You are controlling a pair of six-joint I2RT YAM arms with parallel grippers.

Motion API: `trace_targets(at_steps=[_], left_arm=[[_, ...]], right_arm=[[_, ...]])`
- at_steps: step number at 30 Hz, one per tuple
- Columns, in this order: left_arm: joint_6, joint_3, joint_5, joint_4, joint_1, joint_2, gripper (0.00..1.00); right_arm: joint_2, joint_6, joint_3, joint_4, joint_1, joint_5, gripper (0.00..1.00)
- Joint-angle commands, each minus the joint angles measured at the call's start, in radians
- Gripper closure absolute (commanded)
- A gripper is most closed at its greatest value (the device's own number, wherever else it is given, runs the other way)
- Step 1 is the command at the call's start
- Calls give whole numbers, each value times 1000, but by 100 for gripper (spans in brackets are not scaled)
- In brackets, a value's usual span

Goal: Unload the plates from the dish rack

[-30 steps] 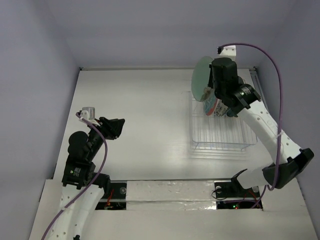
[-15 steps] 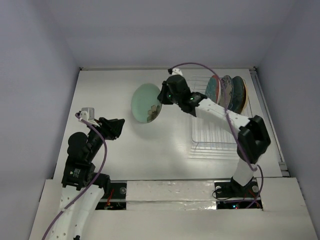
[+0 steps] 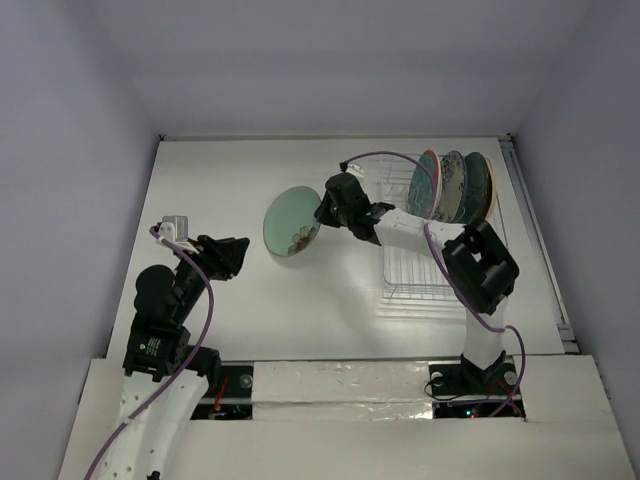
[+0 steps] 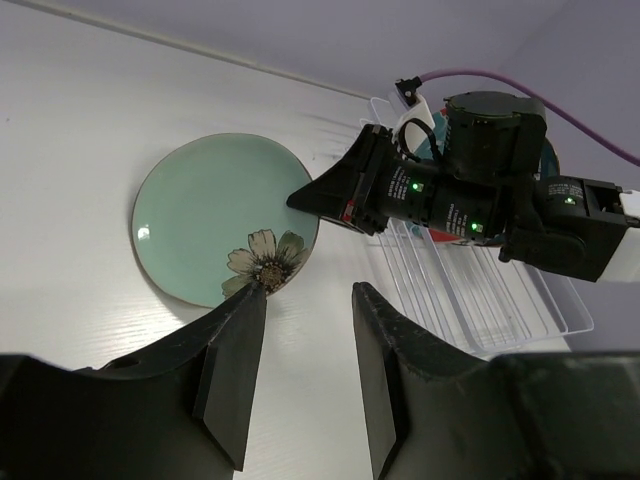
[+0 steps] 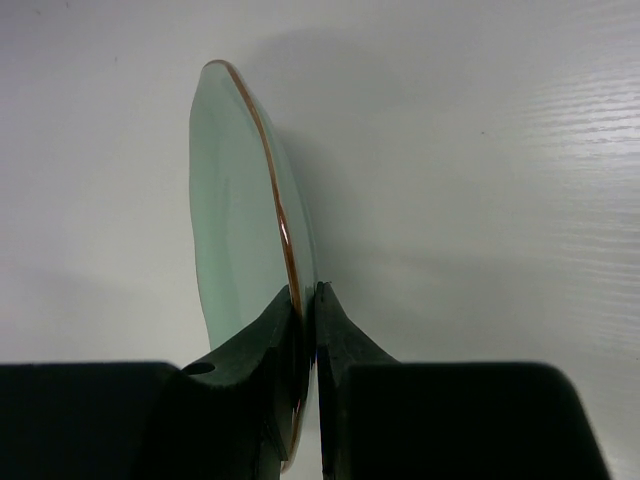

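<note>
My right gripper (image 3: 322, 212) is shut on the rim of the pale mint green plate (image 3: 290, 222). It holds the plate tilted, low over the table, left of the dish rack (image 3: 440, 270). The plate's flower faces the left wrist view (image 4: 225, 232), and it is edge-on between my fingers in the right wrist view (image 5: 230, 200). The red plate (image 3: 428, 185), the white and blue plate (image 3: 453, 187), the dark teal plate (image 3: 476, 187) and the tan plate (image 3: 491, 195) stand upright at the rack's far end. My left gripper (image 3: 235, 255) is open and empty, near the plate's left side.
The near part of the rack (image 4: 480, 300) holds only bare dividers. The right arm (image 3: 470, 265) reaches across above the rack. Grey walls (image 3: 80, 150) close in the white table (image 3: 250, 180) on the left, far and right sides.
My right gripper has carried the mint green plate from above the rack leftward and down toward the middle of the table. The left arm has not moved.
</note>
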Motion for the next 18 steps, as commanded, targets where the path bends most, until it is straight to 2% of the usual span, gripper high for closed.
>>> trace_targets(at_steps=[1,4,8,10,11,13,14,18], left_arm=[[-4,18,-6,37,-5,-11,63],[-5,18,-5,38,-5,-11,63],[-4,18,-2,40,-5,-13,63],[-4,18,0,41,-5,-13,63],[-4,18,0,40,-5,-13,63],[-4,17,0,42,-5,-14,63],[-4,18,0,42,-5,-16,63],[-5,18,5,43,-5,-14,63]], right_arm=[[-31,45,4,160,-12,86,100],[1,51,2,129,-12,106,94],[15,48,-22,117,-22,132,76],[20,45,-29,103,-22,127,73],[20,43,-33,98,-22,121,64],[20,40,-41,88,-22,112,58],[18,40,-53,89,-22,111,52],[6,30,-76,89,-22,108,42]])
